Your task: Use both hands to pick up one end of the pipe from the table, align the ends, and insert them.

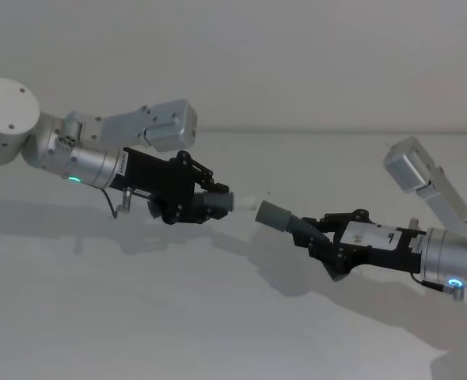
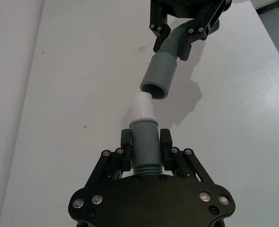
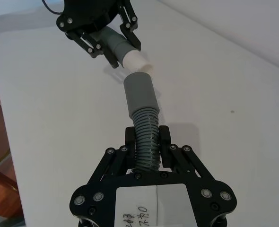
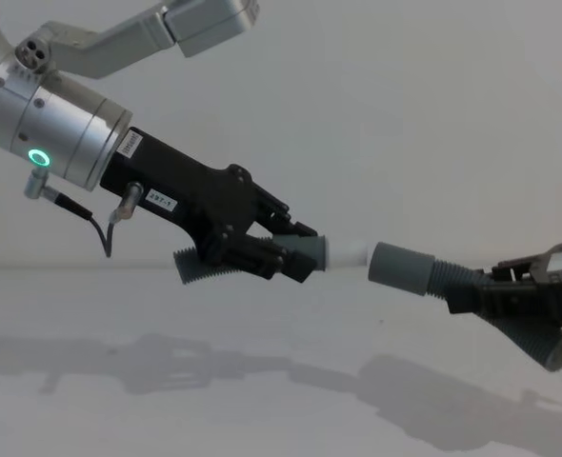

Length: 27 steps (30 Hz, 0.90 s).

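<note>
Both pipe pieces hang above the white table (image 1: 138,317). My left gripper (image 1: 211,198) is shut on the grey collar (image 2: 144,142) of one piece, and its whitish tip (image 2: 141,106) points toward the other piece. My right gripper (image 1: 319,235) is shut on the ribbed body (image 3: 146,137) of the second piece, whose wide grey cuff (image 1: 275,214) faces the tip. In the chest view the whitish tip (image 4: 348,253) sits just at the mouth of the cuff (image 4: 400,267), nearly in line. The left piece's ribbed tail (image 4: 203,267) sticks out behind the left gripper (image 4: 300,257).
The table's edge and a wooden chair part (image 3: 0,179) show beside it in the right wrist view. A pale wall (image 1: 297,55) rises behind the table.
</note>
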### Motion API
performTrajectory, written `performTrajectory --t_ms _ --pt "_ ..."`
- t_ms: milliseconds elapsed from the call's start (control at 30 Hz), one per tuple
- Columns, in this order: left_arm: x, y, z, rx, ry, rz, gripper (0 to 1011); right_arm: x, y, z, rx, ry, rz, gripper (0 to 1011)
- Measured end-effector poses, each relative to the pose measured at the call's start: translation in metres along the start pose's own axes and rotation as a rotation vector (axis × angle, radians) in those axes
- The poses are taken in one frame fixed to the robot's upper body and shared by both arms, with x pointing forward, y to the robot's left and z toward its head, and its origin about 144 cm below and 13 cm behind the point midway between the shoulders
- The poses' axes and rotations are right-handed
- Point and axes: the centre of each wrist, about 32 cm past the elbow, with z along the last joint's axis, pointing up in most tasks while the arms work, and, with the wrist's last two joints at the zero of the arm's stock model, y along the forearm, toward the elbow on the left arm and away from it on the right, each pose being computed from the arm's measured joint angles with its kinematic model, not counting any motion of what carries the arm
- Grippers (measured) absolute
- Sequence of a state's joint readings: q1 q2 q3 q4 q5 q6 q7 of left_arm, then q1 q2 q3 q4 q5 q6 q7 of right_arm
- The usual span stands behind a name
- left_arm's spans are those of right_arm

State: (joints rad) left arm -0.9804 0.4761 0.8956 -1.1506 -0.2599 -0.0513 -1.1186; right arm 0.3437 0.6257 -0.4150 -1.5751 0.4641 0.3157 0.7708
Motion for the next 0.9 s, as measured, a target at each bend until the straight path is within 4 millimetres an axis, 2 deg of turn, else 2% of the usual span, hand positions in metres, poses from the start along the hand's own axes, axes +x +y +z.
performTrajectory --t_ms 900 --pt "-0.0006 -0.0019 0.0019 -0.015 -0.004 -0.016 343 0.0012 0.0085 -0.0006 0.004 0.008 0.014 283"
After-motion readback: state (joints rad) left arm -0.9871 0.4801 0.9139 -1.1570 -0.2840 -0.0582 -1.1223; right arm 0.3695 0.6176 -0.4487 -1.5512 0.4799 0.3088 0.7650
